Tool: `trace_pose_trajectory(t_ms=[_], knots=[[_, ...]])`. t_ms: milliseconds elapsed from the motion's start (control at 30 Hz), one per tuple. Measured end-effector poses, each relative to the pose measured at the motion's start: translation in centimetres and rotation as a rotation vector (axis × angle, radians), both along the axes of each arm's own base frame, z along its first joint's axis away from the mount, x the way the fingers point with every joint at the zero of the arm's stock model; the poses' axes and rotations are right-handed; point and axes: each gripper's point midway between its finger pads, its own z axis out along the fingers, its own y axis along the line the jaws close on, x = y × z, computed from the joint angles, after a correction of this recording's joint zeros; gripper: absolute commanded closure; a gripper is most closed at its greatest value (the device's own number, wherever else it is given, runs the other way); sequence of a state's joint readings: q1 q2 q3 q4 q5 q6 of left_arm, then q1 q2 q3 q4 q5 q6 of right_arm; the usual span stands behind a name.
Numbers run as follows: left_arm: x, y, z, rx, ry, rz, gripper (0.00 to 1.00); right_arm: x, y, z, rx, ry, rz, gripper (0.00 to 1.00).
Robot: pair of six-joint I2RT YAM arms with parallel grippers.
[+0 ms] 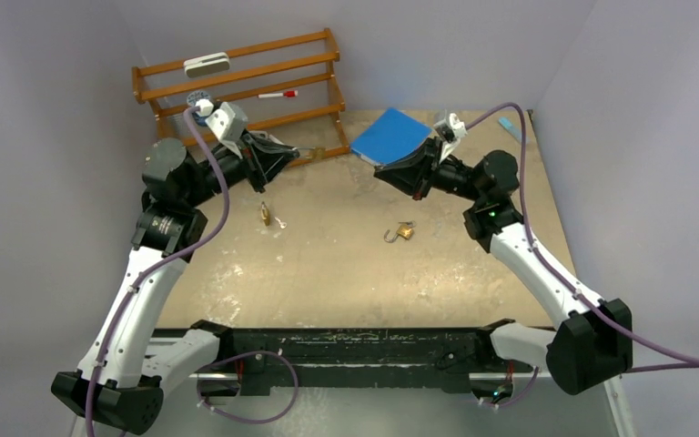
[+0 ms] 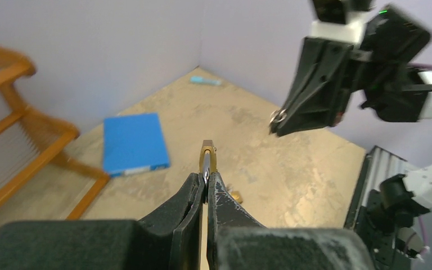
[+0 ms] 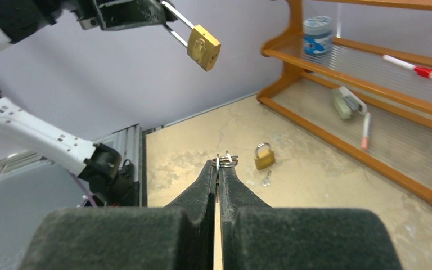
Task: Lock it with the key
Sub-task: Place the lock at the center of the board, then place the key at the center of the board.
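Brass padlock (image 3: 204, 47) aloft by shackle; key ring (image 3: 227, 162) aloft opp.

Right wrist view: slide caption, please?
Right hand shut on a key ring, facing the brass padlock held aloft by the left hand.

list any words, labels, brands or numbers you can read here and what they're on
No text reads clearly in any view.
Round tub on the shelf: blue and white label, too blurred to read.
Raised padlock: any stamp on its brass body is too small to tell.
Blue book: no text shows on its cover.
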State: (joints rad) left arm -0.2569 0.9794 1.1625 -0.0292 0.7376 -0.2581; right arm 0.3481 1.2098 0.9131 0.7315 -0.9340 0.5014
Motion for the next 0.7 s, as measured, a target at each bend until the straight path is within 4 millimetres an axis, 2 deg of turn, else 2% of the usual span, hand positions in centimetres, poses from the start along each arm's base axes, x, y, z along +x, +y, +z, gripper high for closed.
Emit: trace_pose_trajectory(t_ms=[200, 400, 500, 600, 700], knots=[[2.5, 2.5, -4.1, 0.096, 0.126, 0.202, 1.00, 2.5, -1.4, -1.6, -0.036, 0.050, -0.198, 1.00], [4.0, 4.4, -7.1, 0.151, 0.232, 0.342, 1.00, 5.1, -1.4, -5.7, -0.112, 0.162, -0.305, 1.00], [5.6, 5.5, -9.7, 0.186, 0.318, 0.433, 1.00, 5.1, 0.4, -8.0, -0.171, 0.201, -0.309, 1.00], [6.8, 6.6, -14.0, 0.235, 0.434, 0.520, 1.00, 4.0, 3.9, -10.1, -0.234, 0.226, -0.257, 1.00], [6.9, 7.7, -18.2, 0.288, 0.555, 0.591, 1.00, 3.5, 6.6, -12.4, -0.275, 0.264, -0.215, 1.00]])
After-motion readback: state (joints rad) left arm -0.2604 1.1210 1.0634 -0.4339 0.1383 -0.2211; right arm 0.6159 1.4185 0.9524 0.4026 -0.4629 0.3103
